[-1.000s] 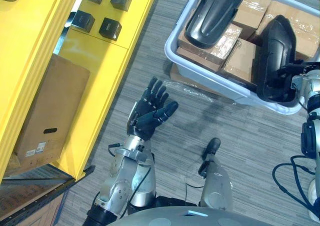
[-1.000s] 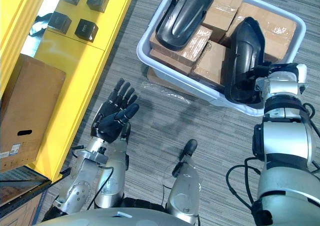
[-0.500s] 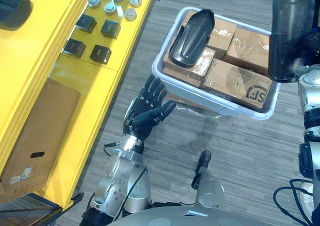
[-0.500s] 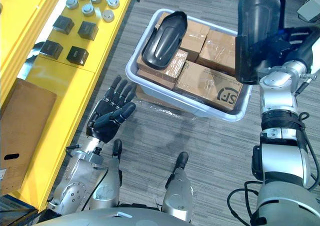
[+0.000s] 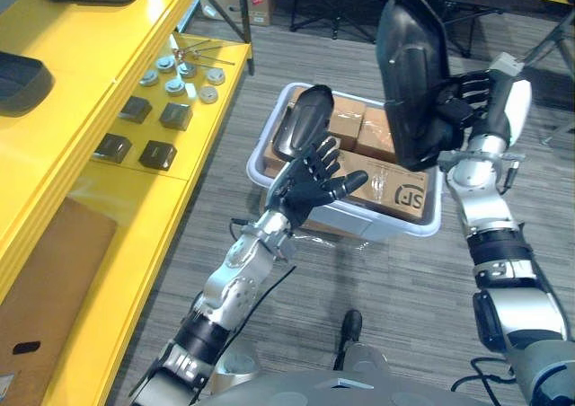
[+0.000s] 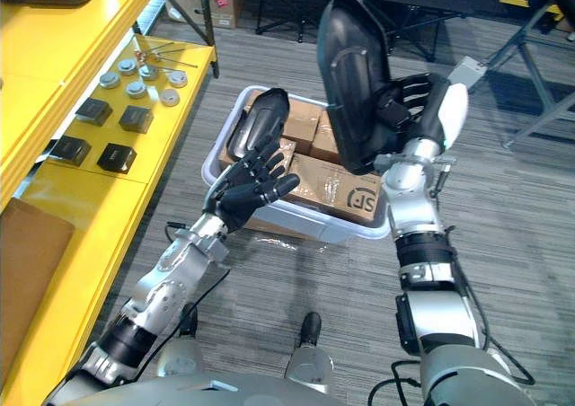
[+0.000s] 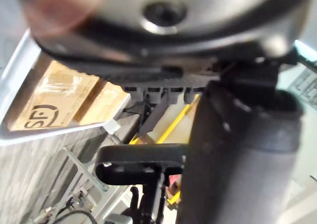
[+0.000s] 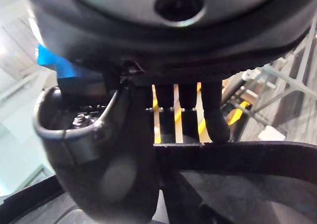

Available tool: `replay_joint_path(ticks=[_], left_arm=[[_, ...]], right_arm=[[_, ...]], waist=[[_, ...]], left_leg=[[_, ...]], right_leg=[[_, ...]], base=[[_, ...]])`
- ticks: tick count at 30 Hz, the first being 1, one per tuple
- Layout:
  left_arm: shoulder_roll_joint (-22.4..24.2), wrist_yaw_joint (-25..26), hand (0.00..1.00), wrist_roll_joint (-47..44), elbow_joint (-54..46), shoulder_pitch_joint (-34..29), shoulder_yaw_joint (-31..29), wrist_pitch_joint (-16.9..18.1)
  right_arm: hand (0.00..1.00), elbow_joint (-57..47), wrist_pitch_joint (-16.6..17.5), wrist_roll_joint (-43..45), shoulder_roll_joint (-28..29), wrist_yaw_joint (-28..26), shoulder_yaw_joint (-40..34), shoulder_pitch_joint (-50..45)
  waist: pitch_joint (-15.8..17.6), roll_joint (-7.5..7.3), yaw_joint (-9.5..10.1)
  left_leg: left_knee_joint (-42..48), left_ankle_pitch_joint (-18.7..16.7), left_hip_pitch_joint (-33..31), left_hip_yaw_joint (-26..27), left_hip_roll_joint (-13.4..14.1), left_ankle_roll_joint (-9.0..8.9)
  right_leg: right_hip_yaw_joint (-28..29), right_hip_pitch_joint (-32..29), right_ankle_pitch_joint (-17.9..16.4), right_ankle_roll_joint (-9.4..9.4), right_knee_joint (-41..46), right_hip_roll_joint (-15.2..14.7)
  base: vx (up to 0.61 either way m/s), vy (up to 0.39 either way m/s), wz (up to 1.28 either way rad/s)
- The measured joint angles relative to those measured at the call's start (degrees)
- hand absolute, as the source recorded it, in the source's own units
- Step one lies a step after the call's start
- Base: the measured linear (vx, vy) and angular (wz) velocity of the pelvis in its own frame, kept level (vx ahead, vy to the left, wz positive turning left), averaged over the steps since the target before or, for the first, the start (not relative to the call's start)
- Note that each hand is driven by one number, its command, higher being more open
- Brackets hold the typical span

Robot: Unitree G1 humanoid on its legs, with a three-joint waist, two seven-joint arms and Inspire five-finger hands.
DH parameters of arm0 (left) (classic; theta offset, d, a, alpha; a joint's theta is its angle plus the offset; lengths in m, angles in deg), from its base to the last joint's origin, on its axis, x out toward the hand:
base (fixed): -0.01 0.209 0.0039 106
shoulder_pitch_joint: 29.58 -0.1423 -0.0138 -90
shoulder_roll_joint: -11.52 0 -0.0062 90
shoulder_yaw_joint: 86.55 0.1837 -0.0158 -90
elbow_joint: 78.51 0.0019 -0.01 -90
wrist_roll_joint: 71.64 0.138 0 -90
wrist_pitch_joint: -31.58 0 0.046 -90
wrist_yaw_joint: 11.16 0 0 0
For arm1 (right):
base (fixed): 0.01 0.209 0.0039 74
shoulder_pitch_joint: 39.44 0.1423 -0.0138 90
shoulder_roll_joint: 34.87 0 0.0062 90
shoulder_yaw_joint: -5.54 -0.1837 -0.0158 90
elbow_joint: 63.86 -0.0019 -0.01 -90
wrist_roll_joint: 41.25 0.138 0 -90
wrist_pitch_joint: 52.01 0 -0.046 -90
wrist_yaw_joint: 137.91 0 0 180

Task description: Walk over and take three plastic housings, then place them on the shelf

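The right hand (image 5: 469, 96) is clamped on a black housing (image 5: 409, 74), holding it upright above the bin (image 5: 359, 228). The left hand (image 5: 310, 189), fingers spread apart, hovers at the bin's near-left rim. A second housing (image 5: 301, 123) lies inside. A third housing (image 5: 22, 69) rests on the yellow shelf (image 5: 90, 38), far left.

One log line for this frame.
right hand: shut on housing, held above bin | left hand: open, empty | second housing: in bin, on boxes

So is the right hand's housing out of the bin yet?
Out. The right hand grips the housing upright, lifted clear above the bin; a second housing lies inside on the boxes.
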Motion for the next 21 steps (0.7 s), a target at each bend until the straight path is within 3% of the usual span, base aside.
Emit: replay_joint_path(ticks=[6,18,20,21], left_arm=[[3.28,9.48,1.0,2.29,5.1,4.44,0.93,0.46],[3.96,14.88,1.0,0.93,6.53,7.38,0.79,5.36],[4.23,14.88,1.0,-0.71,7.53,7.43,0.77,5.52],[4.23,14.88,0.0,-0.82,7.71,7.43,0.77,5.52]], right_arm=[[0.0,-4.87,1.14,-2.43,6.96,-1.46,3.28,-5.53],[0.0,-4.91,1.31,-2.36,13.75,-8.64,9.7,-6.21],[0.0,-4.92,2.97,-2.25,13.75,-9.84,10.11,-7.22],[0.0,-4.92,3.21,-2.23,13.75,-10.05,10.42,-7.34]], waist=[[-1.21,-0.75,-0.54],[-2.26,-2.4,0.06],[-2.29,-2.44,0.09],[-2.29,-2.45,0.07]], left_leg=[[0.02,-0.45,1.0,1.24,0.03,-0.04],[0.06,-0.62,1.88,1.46,-0.13,-0.02],[0.05,-0.65,1.97,1.21,-0.15,-0.02],[0.05,-0.65,1.96,1.21,-0.15,-0.02]], right_leg=[[1.21,-0.02,0.19,0.02,-0.12,0.08],[1.5,0.68,0.45,-0.02,-0.14,-0.05],[1.21,0.99,0.43,0.01,-0.16,-0.09],[1.21,0.98,0.43,0.0,-0.16,-0.09]], base=[[0.0,-0.007,-0.1],[0.0,0.0,0.0],[-0.02,-0.001,0.05],[0.0,0.0,0.0]])
